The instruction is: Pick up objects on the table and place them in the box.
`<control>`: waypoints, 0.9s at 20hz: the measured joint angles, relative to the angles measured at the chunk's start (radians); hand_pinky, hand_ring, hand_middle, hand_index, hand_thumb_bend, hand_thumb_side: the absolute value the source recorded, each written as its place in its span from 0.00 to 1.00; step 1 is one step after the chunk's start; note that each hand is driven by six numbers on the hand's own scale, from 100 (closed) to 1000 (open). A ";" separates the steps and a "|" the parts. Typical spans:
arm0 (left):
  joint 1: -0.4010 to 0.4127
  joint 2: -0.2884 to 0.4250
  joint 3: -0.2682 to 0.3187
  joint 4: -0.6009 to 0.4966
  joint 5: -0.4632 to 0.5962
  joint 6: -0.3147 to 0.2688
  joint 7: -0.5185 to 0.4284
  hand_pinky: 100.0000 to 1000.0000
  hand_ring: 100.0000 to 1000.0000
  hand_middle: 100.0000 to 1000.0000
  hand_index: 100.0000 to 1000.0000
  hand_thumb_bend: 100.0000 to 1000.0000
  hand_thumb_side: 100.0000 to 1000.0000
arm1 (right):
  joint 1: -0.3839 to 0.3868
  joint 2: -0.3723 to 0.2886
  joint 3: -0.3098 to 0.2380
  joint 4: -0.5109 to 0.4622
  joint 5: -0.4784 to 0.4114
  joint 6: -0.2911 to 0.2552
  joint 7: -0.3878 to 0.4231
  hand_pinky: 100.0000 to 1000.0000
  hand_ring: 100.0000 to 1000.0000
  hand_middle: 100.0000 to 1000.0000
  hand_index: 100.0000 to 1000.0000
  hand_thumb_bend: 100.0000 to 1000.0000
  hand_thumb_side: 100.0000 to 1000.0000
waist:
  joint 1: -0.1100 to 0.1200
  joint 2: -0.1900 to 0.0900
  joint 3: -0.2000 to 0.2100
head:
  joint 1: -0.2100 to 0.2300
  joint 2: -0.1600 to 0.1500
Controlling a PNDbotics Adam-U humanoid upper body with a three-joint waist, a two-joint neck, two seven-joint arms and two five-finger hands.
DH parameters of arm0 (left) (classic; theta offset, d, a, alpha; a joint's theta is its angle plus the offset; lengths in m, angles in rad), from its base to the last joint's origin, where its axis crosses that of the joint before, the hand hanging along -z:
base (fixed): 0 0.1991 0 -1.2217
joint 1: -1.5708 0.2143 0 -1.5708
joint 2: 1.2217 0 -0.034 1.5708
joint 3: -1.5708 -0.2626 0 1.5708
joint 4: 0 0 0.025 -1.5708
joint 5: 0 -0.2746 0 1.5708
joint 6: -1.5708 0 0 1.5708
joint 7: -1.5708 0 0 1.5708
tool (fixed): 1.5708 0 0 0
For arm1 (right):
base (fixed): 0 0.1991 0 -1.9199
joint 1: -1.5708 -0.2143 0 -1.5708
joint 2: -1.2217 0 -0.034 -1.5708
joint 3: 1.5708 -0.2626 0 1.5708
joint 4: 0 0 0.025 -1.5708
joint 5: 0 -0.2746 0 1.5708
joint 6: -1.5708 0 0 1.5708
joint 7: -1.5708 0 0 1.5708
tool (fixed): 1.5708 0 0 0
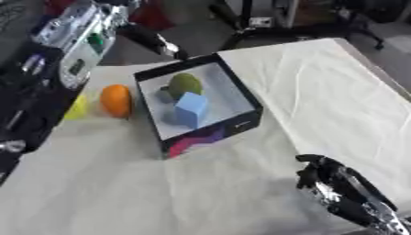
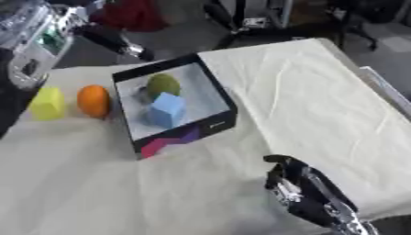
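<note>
Two things lie in the black box [image 1: 245, 120]: a green ball [image 1: 186, 84] and a blue block [image 1: 192, 109]. An orange [image 2: 93, 101] and yellow block [image 2: 47, 103] sit beside it. Right hand [image 2: 298, 190] hangs empty, fingers curled.

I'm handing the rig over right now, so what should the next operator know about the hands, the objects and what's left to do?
Right hand: lower right, over the cloth, holding nothing; finger state unclear.
Left hand: upper left, near the box.
Box: holds the green round object and blue cube. Done.
Left to do: orange and yellow block, both on the table left of the box.
</note>
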 measured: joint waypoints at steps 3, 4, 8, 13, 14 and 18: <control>0.003 0.046 0.029 0.007 -0.064 -0.040 -0.040 0.86 0.85 0.88 0.91 1.00 0.52 | 0.000 0.000 0.000 0.002 0.000 0.000 -0.002 0.80 0.50 0.43 0.80 0.00 0.41 | 0.000 0.000 0.001 | -0.004 0.000; 0.008 0.053 0.036 0.024 -0.087 -0.053 -0.053 0.86 0.85 0.88 0.91 1.00 0.51 | 0.000 0.000 -0.001 0.003 0.000 0.000 -0.002 0.80 0.50 0.43 0.80 0.00 0.41 | 0.000 0.000 0.001 | -0.006 0.000; 0.031 0.056 0.057 0.144 -0.157 -0.088 -0.088 0.86 0.84 0.86 0.89 0.85 0.38 | 0.000 0.000 -0.005 0.003 0.000 -0.001 -0.004 0.80 0.50 0.43 0.80 0.00 0.41 | 0.000 0.000 -0.004 | -0.012 0.000; 0.045 0.030 0.080 0.292 -0.216 -0.101 -0.101 0.85 0.83 0.86 0.88 0.79 0.36 | 0.000 0.000 -0.005 0.003 0.000 -0.001 -0.004 0.80 0.50 0.43 0.80 0.00 0.41 | 0.000 0.000 -0.005 | -0.013 0.000; 0.045 0.026 0.083 0.308 -0.225 -0.102 -0.102 0.85 0.83 0.86 0.88 0.79 0.36 | 0.000 0.000 -0.005 0.003 0.000 -0.001 -0.004 0.80 0.50 0.43 0.80 0.00 0.41 | 0.000 0.000 -0.005 | -0.014 0.000; 0.046 0.019 0.095 0.338 -0.242 -0.105 -0.105 0.83 0.80 0.82 0.86 0.71 0.31 | 0.000 0.000 -0.005 0.003 0.000 -0.001 -0.004 0.80 0.50 0.43 0.80 0.00 0.41 | 0.000 0.000 -0.005 | -0.015 0.000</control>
